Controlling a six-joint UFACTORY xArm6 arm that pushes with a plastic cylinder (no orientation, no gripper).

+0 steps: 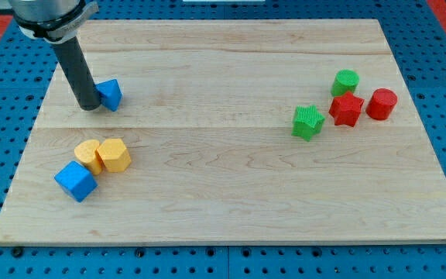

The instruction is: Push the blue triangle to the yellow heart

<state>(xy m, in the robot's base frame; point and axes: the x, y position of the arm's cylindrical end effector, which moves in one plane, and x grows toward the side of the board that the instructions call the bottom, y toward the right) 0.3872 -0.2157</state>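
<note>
The blue triangle (111, 94) lies near the board's upper left. My tip (90, 106) rests on the board right against the triangle's left side. Below it, near the lower left, two yellow blocks touch each other: the left one (88, 155) looks like the yellow heart, the right one (114, 155) is a yellow hexagon-like block. The triangle is apart from both, above them.
A blue cube (76, 180) touches the yellow pair at lower left. At the right stand a green star (308, 122), a red star (347, 109), a green cylinder (345, 80) and a red cylinder (381, 103). The wooden board (223, 201) ends at blue pegboard.
</note>
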